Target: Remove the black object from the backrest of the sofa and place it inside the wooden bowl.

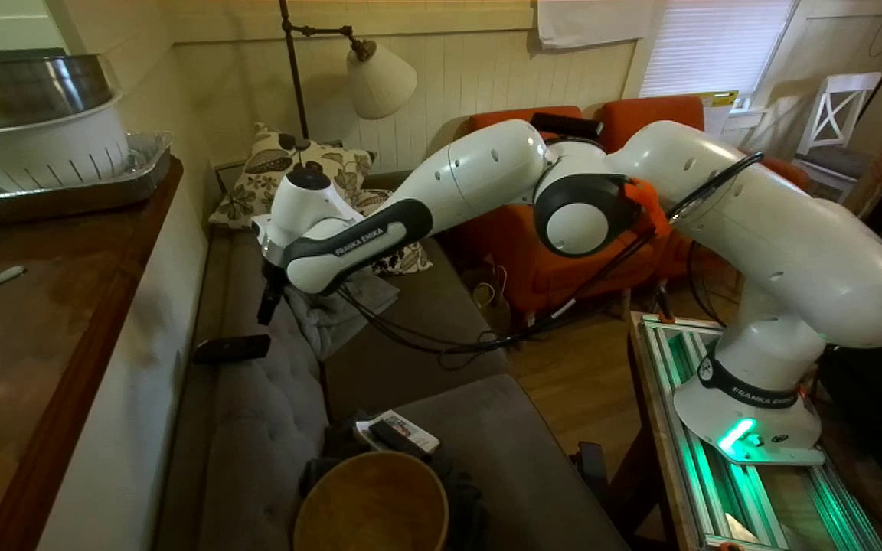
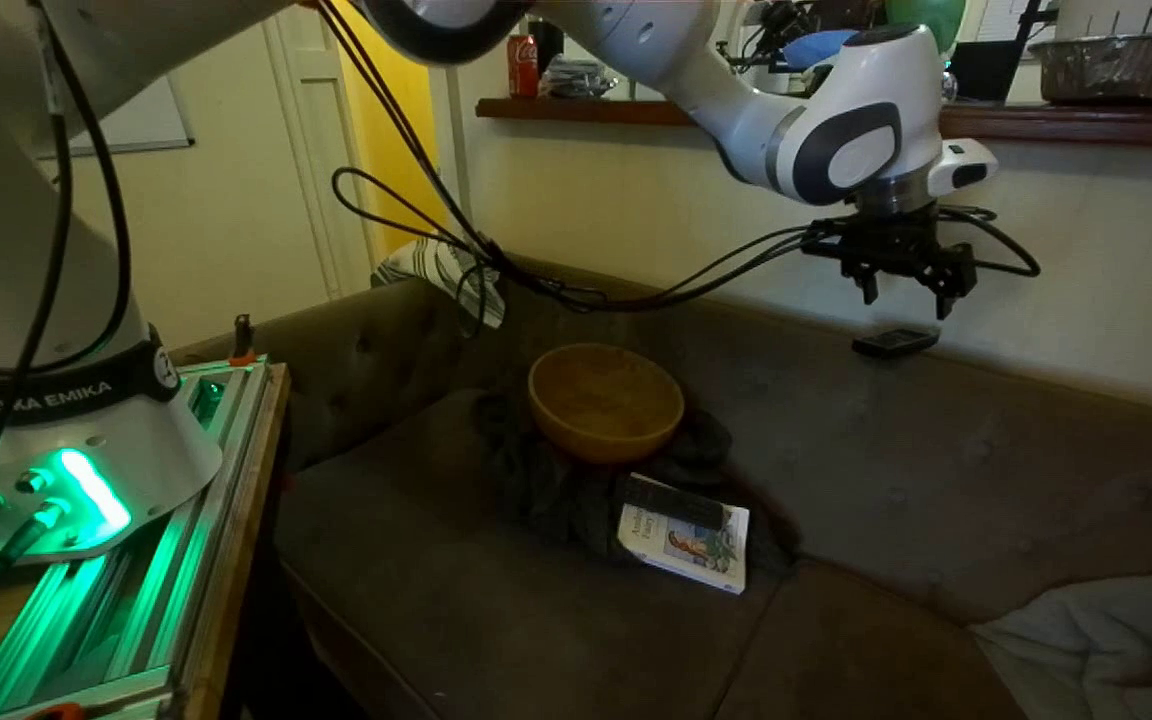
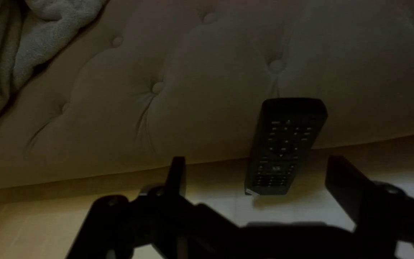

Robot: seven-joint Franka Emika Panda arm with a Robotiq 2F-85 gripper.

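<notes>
The black remote control (image 3: 285, 147) lies across the top of the backrest (image 2: 816, 430) of the grey-brown sofa (image 2: 496, 610), keypad upward, one end pointing towards the wall (image 2: 586, 190). In an exterior view that spot is below the long edge of the wooden counter (image 1: 66, 329) and just out from it. The gripper (image 2: 906, 300) hangs above the remote control with its two fingers (image 3: 343, 187) spread apart; in the wrist view the remote control shows between the fingertips, while both exterior views show a gap between it and them. The wooden bowl (image 2: 604, 400) sits on a dark, crumpled cloth (image 2: 556, 500) on the sofa, well apart from the remote control and farther from the counter's long edge. Near the bowl lies a paperback book (image 2: 681, 555) with a dark oblong object (image 2: 674, 502) on it, too unclear to name. A grey blanket (image 1: 349, 306) lies against the front of the backrest. On the counter, by its far corner in an exterior view, a foil tray (image 1: 81, 201) holds a white slotted basket (image 1: 50, 149), and a metal vessel (image 1: 35, 90) sits on top of the basket. A red Coca-Cola can (image 2: 523, 68) stands close to the counter's edge, by the corner at the left of an exterior view.
</notes>
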